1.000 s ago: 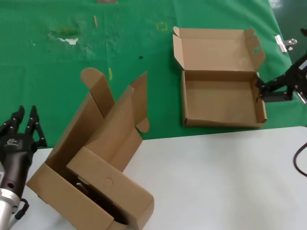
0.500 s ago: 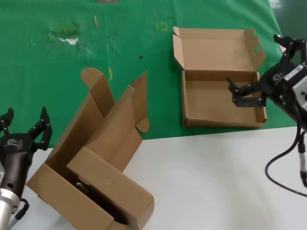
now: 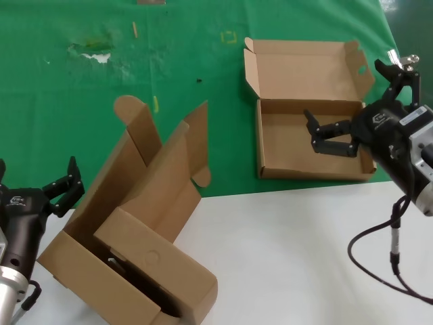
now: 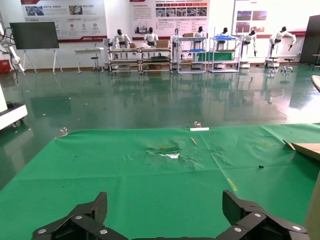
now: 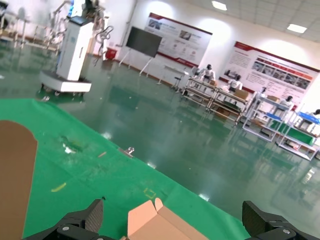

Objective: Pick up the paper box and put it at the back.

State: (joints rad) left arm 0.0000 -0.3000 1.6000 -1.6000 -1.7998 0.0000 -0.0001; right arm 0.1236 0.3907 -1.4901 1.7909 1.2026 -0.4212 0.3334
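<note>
The paper box (image 3: 308,139) lies open on the green cloth (image 3: 169,54) at the right, its lid folded back with rounded ear flaps. My right gripper (image 3: 345,101) hovers over the box's right side, open wide and empty. One finger is above the tray and the other is near the lid's right ear. In the right wrist view a corner of the box (image 5: 155,225) shows between the spread fingers of that gripper (image 5: 172,220). My left gripper (image 3: 34,172) is open and empty at the near left, beside the stacked boxes. In the left wrist view that gripper (image 4: 165,210) faces bare green cloth.
Two similar brown boxes (image 3: 135,230) stand stacked and tilted at the near left, across the cloth's edge and the white tabletop (image 3: 304,257). The cloth has a worn whitish patch (image 3: 98,54) and yellow marks. A metal binder clip (image 3: 404,62) lies at the far right.
My right gripper has come in from the right edge over the box, still open wide. My left gripper has gone from shut to wide open. The boxes have not moved.
</note>
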